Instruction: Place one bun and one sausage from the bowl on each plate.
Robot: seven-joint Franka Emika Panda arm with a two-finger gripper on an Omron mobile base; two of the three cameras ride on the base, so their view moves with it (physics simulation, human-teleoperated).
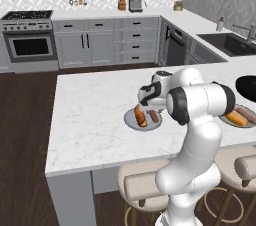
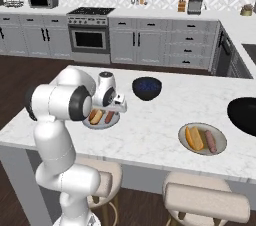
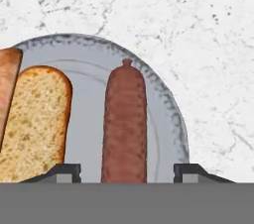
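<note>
Hovering over the grey plate (image 3: pixel 168 114), the gripper (image 3: pixel 126 171) stands parted astride the sausage (image 3: pixel 124 124); lifting crookedly could nudge it off beside the bun (image 3: pixel 37 119).

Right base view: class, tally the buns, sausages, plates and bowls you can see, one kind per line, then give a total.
Buns: 2
Sausages: 2
Plates: 2
Bowls: 2
Total: 8
</note>
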